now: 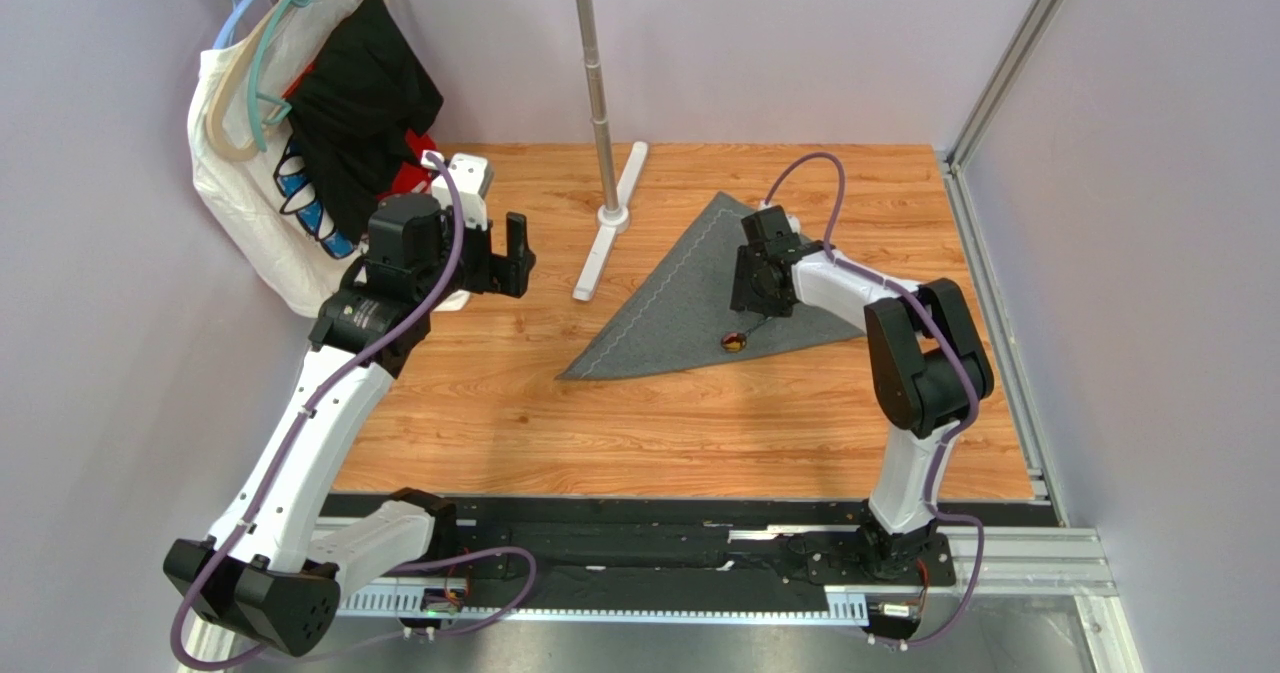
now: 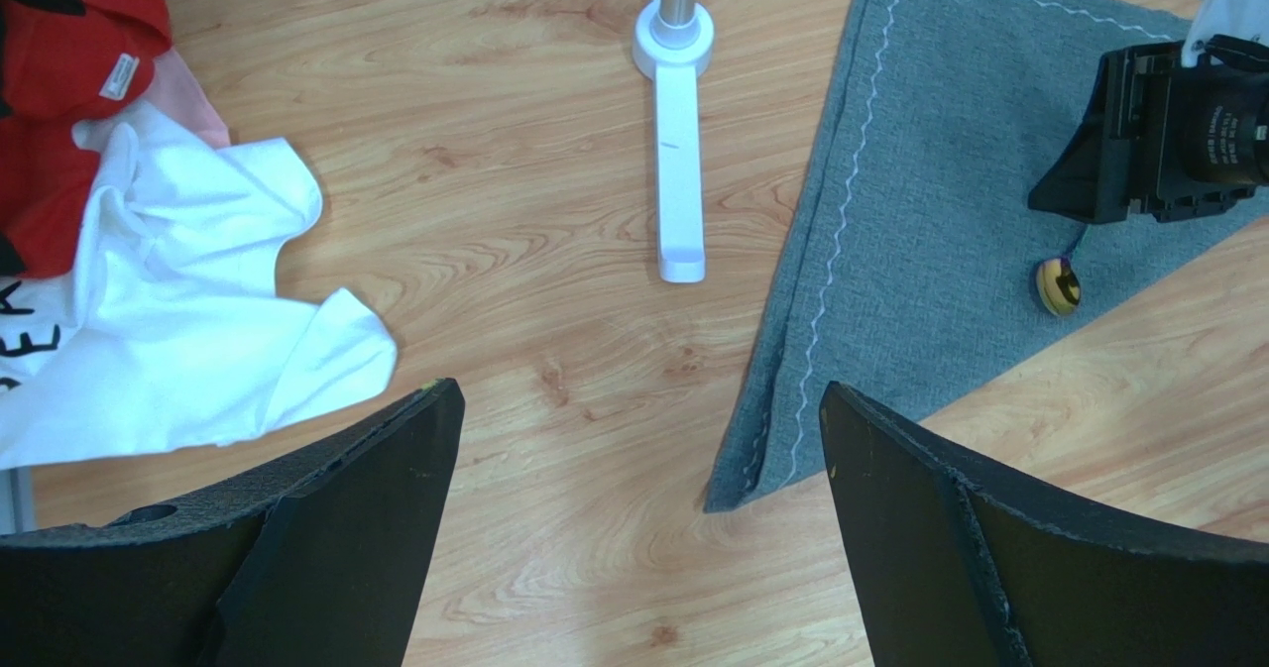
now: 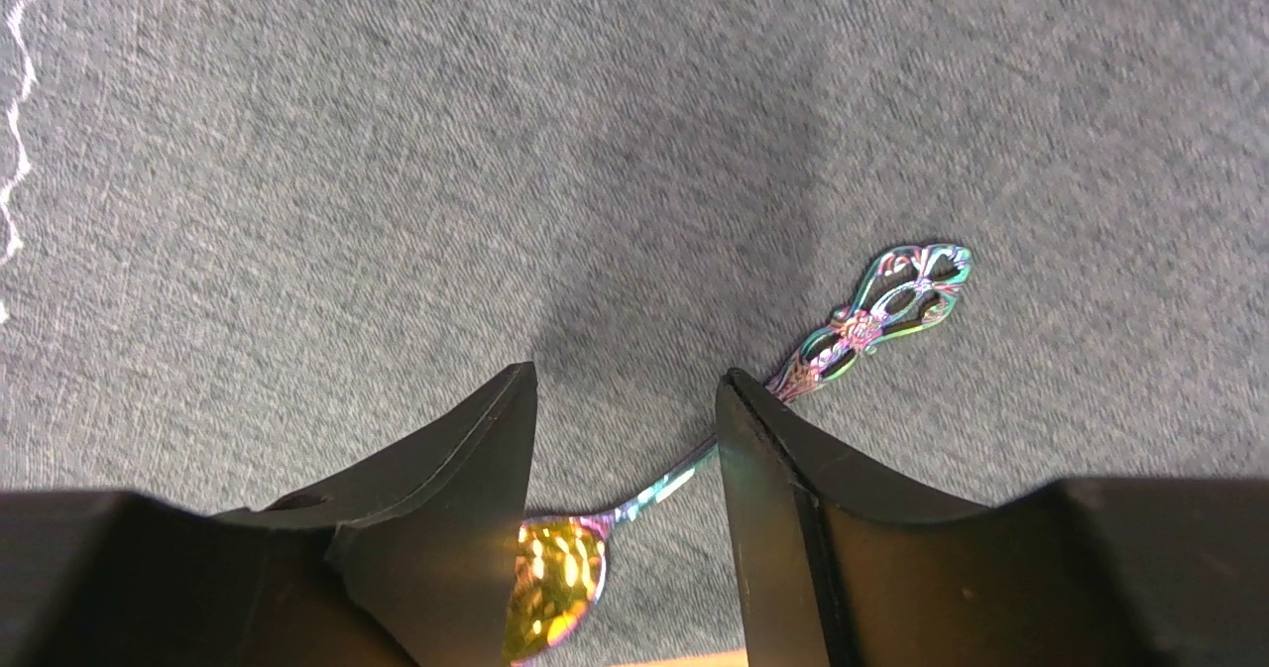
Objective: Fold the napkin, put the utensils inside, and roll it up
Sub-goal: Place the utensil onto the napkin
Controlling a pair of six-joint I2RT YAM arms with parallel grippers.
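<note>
**Wood desk (image 1: 496, 403), spoon laid on folded napkin**

Right hand (image 3: 623, 400) hovers low over spoon (image 3: 834, 343), fingers apart, gripping nothing. Spoon lies flat near the near edge of the napkin (image 1: 676, 298), a folded triangle mid-desk. Left hand (image 2: 638, 400) wide open, empty, off left. Advice: lift straight up, don't snag cloth or nudge spoon.

a: napkin (image 3: 373, 177)?
b: grey felt-like cloth, matt, faintly fuzzy; pale stitched edging.
a: spoon (image 3: 834, 343)?
b: metal, glossy, iridescent handle; gold-toned bowl.
a: counter (image 2: 492, 251)?
b: wood grain, smooth, low sheen.
a: right hand (image 3: 626, 407)?
b: looks like black plastic, matt.
</note>
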